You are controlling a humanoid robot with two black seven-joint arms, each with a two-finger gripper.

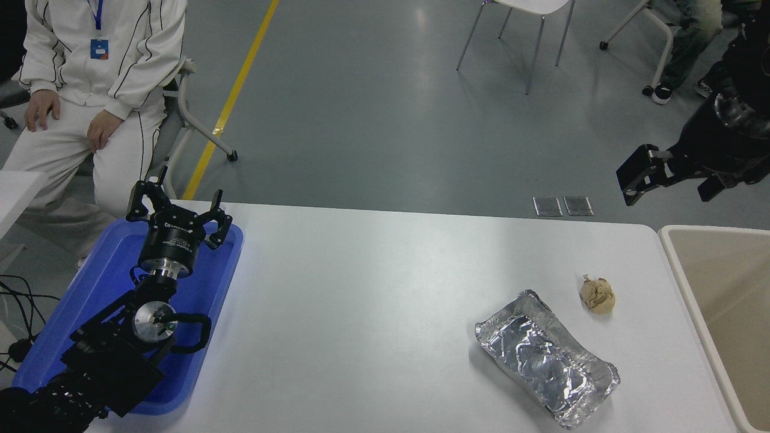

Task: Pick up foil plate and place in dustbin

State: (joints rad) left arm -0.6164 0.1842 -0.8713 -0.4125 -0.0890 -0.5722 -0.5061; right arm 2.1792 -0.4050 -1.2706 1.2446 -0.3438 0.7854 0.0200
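A wide white rectangular table point(373, 288) with rounded corners fills the lower two thirds of the frame, with grey floor beyond it at the top. At the right edge, just beside the table's right end, stands the large beige rectangular dustbin point(677, 264) with a pale cream rounded rim and smooth tan inner walls; only its left part is in the frame. At the lower left a flat blue plastic tray point(105, 273) lies on the table, and the black left arm rises over it from the bottom left corner. The left gripper point(178, 207) sits above the tray's far end with its fingers spread wide and nothing between them.

In the upper left a person in a white tracksuit point(90, 78) sits on a chair, hands resting on the thighs. In the upper right the black right arm comes in from the right edge, above the floor and beyond the table's far edge. The right gripper point(639, 174) points toward the left of the frame, and it is spread open.

The shiny silver crinkled aluminium-foil plate point(546, 357) lies flat on the table at the lower right, set diagonally, well apart from both grippers and near the dustbin. Just beyond its upper right corner sits a small crumpled tan paper ball point(597, 294), not touching it.
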